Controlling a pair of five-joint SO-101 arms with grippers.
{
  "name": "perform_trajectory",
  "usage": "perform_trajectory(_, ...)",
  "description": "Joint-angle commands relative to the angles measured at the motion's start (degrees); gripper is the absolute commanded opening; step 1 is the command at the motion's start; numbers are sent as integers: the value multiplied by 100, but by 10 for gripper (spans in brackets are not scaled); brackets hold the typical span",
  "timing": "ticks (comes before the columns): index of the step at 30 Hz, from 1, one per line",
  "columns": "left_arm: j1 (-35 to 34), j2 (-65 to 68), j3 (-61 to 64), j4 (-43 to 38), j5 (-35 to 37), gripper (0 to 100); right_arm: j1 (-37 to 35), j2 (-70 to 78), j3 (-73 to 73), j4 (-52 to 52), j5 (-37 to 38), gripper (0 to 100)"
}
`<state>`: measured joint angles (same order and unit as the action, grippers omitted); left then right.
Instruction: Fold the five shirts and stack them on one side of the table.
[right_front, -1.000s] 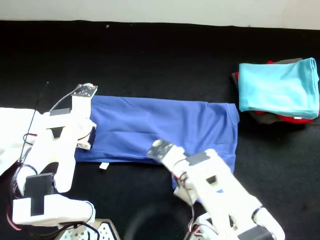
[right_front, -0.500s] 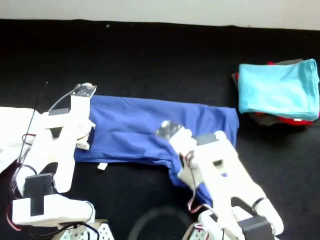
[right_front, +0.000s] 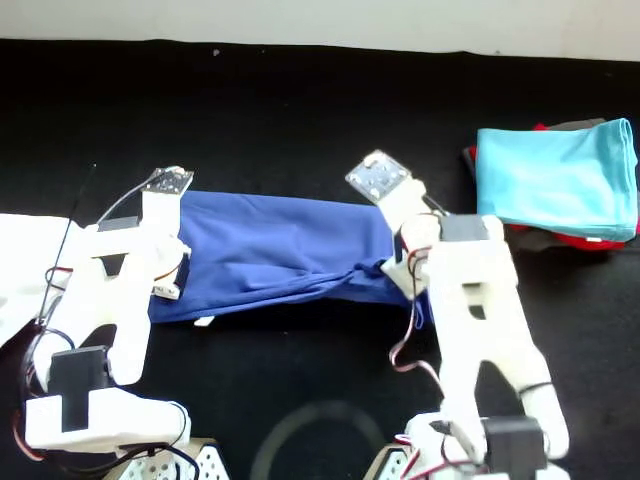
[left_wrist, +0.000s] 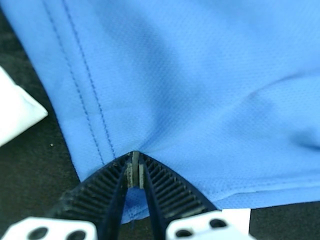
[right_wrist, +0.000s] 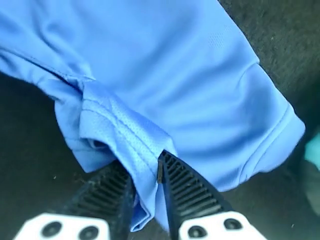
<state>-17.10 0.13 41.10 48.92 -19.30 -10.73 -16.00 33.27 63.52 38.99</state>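
A blue shirt (right_front: 270, 262) lies stretched across the middle of the black table. My left gripper (right_front: 168, 285) is shut on its left hem, and the left wrist view shows the ribbed fingers (left_wrist: 165, 182) pinching the stitched edge of the blue shirt (left_wrist: 190, 90). My right gripper (right_front: 400, 275) is shut on the shirt's right end, which is bunched and lifted toward the centre. In the right wrist view the blue shirt (right_wrist: 165, 75) is pinched in the gripper (right_wrist: 145, 185). A folded cyan shirt (right_front: 555, 178) tops a stack at the right edge.
Under the cyan shirt lie a red shirt (right_front: 585, 237) and a dark one. A white shirt (right_front: 25, 260) lies at the left table edge beside the left arm. The far edge of the table (right_front: 300, 110) is bare black cloth.
The right arm has swung from the near edge up and to the right, dragging the blue shirt's near-right part back over itself. The left arm has kept still.
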Motion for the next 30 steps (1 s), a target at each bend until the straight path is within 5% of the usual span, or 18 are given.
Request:
perform_trajectory(1, -163, 48, -136, -35, -62, 10, 110, 840, -593, -242, 62, 6)
perform_trajectory(7, -163, 48, -136, -35, -62, 10, 145, 2378, -2141, -207, -466, 32)
perform_trajectory(12, -163, 48, -136, -35, -62, 10, 215, 3029, -2985, -75, -1108, 235)
perform_trajectory(27, -163, 48, -136, -35, -62, 10, 611, 3081, -5130, 2167, -1837, 175)
perform_trajectory(30, -163, 48, -136, -35, -62, 10, 505, 3090, -5499, 2958, -1767, 80)
